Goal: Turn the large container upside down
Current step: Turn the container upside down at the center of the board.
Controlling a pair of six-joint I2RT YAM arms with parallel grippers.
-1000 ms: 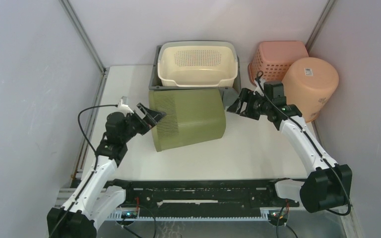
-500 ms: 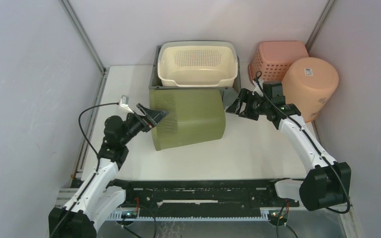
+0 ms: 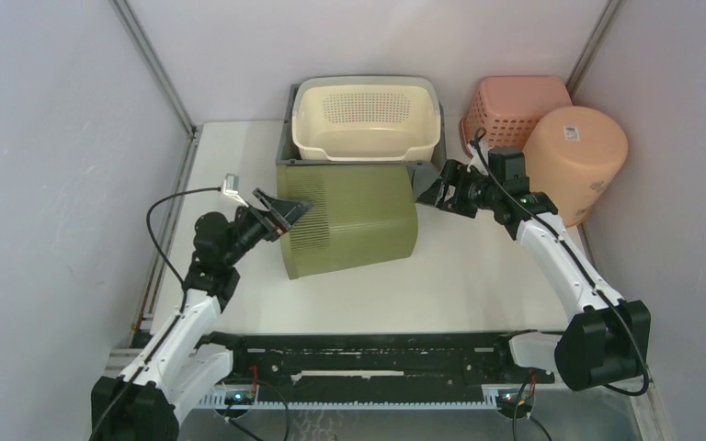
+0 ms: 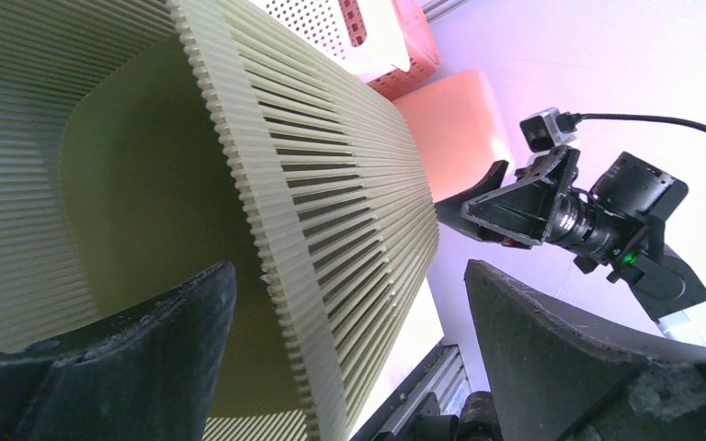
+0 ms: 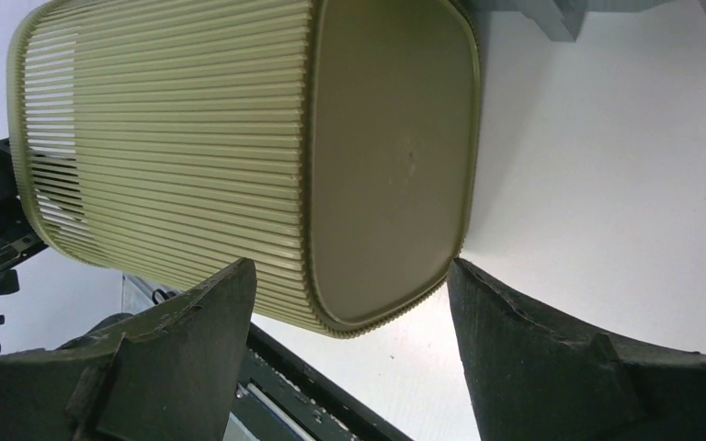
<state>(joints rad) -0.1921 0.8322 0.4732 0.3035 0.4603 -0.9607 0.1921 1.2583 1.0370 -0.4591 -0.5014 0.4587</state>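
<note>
Olive ribbed large container (image 3: pixel 349 220) lies on its side on white table (image 3: pixel 487 276) | long axis left–right, mouth leftward, base rightward | left gripper (image 3: pixel 280 213) spread wide, jaws astride the mouth rim | right gripper (image 3: pixel 437 188) spread wide, facing the base, contact unclear

We can read no text, brand or number anywhere. We see one small pale sticker (image 3: pixel 572 132) on the orange bin (image 3: pixel 575 170), but its print is too small to make out.
</note>
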